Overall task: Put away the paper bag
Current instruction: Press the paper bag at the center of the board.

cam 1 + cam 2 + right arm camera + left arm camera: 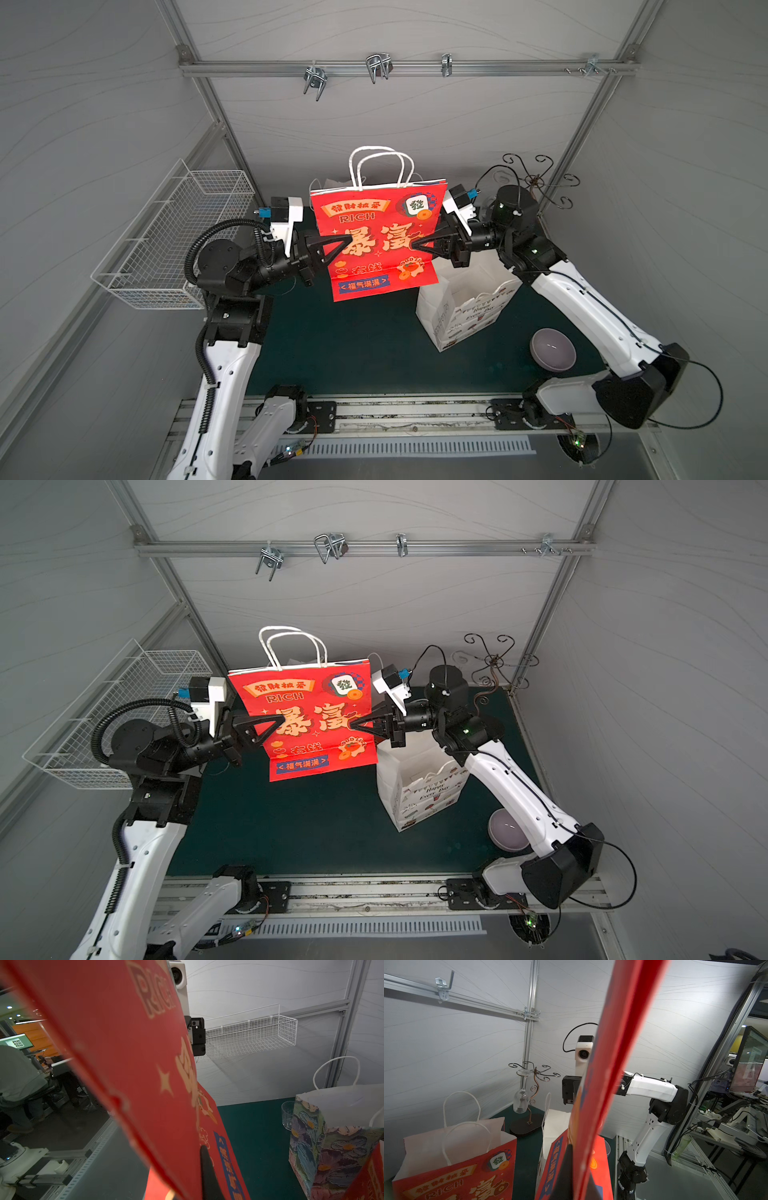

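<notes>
- Over the middle of the green mat (353, 345), the red paper bag (374, 232) is held upright between the two arms. Its printed face is turned up towards the top views and its top edge is slightly tilted.
- The left gripper (349, 239) has its jaws pressed together on the bag's left side, about halfway up. One finger shows in front of the paper.
- The right gripper (412, 246) is clamped the same way on the right side, at about the same height.
- I'd judge the bag light and probably empty, with thin, creasable walls. Squeezed at mid-panel, it may buckle or slip, since printed paper gives little grip.
- The twisted white rope handles (380, 166) stand free above the rim. They look the sturdier place to hold, and the part to loop over something.
- On the far wall, hooks (314, 81) hang from a rail. A wire basket (174, 241) sits on the left wall. Either could be where the bag goes; I can't tell which.
- A white bag (465, 307) stands just right of the red one, under the right arm, so a careless swing could knock it.
</notes>
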### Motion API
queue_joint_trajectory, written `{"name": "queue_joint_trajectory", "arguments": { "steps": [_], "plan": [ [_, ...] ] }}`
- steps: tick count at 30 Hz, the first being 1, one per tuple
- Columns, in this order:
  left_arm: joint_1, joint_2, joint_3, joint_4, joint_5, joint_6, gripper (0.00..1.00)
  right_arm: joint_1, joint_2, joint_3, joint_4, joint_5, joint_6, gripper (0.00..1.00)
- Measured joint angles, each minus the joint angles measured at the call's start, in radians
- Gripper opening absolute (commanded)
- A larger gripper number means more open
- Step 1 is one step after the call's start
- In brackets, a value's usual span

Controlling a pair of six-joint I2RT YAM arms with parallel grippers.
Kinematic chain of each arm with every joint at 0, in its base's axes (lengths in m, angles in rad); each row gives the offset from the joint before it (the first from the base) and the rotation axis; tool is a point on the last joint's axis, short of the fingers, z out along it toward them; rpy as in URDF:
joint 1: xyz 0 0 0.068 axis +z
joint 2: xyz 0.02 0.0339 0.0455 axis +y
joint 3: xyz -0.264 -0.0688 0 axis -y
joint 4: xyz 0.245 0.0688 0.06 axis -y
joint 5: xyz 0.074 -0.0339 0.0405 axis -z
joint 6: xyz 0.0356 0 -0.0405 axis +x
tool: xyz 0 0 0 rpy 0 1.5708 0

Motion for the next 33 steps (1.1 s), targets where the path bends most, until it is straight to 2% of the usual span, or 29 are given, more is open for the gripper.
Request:
{"name": "queue_joint_trajectory", "arguments": {
  "steps": [1, 3, 4, 6, 7, 8, 9, 11, 15, 16, 17, 18, 20, 25, 29, 33],
  "plan": [
    [0.0, -0.001, 0.0, -0.002, -0.002, 0.002, 0.0, 0.0, -0.001, 0.0, 0.0, -0.006, -0.003, 0.0],
    [0.0, 0.0, 0.0, -0.004, -0.003, 0.003, 0.0, 0.0, -0.002, 0.0, -0.003, -0.012, -0.005, 0.33],
    [0.0, 0.001, 0.0, -0.005, -0.006, 0.003, 0.0, 0.0, -0.002, 0.0, -0.009, -0.014, -0.008, 0.45],
    [0.0, 0.002, 0.004, -0.005, -0.01, 0.003, 0.0, -0.005, -0.003, -0.001, -0.023, -0.014, -0.021, 0.49],
    [0.0, 0.003, 0.007, -0.003, -0.012, 0.003, 0.0, -0.007, -0.005, -0.003, -0.031, -0.014, -0.027, 0.48],
    [0.0, 0.003, 0.01, -0.002, -0.014, 0.003, 0.0, -0.01, -0.009, -0.007, -0.045, -0.014, -0.038, 0.43],
    [0.0, 0.003, 0.012, -0.001, -0.017, 0.003, 0.0, -0.011, -0.013, -0.01, -0.058, -0.013, -0.049, 0.34],
    [-0.001, 0.003, 0.019, 0.0, -0.019, 0.002, 0.0, -0.015, -0.015, -0.01, -0.085, -0.016, -0.069, 0.0],
    [-0.002, 0.003, 0.022, -0.005, -0.023, 0.004, 0.0, -0.016, -0.016, -0.01, -0.104, -0.026, -0.08, 0.0],
    [-0.002, 0.003, 0.022, -0.01, -0.027, 0.006, 0.0, -0.016, -0.017, -0.01, -0.105, -0.027, -0.081, 0.08],
    [-0.002, 0.003, 0.022, -0.014, -0.032, 0.008, 0.0, -0.016, -0.019, -0.009, -0.109, -0.026, -0.08, 0.43],
    [-0.002, 0.002, 0.022, -0.023, -0.04, 0.014, 0.0, -0.016, -0.023, -0.009, -0.116, -0.022, -0.084, 0.58],
    [-0.002, -0.01, 0.022, -0.064, -0.078, 0.033, 0.0, -0.017, -0.035, -0.009, -0.133, 0.0, -0.091, 0.75],
    [-0.004, -0.062, 0.022, -0.174, -0.214, 0.062, 0.0, -0.04, -0.138, -0.036, -0.163, 0.139, -0.133, 0.98],
    [-0.004, -0.095, 0.018, -0.221, -0.295, 0.027, 0.0, -0.06, -0.286, -0.126, -0.188, 0.266, -0.19, 0.99],
    [-0.004, -0.117, -0.002, -0.204, -0.302, -0.043, 0.0, -0.044, -0.317, -0.151, -0.238, 0.303, -0.266, 0.99]
  ]
}}
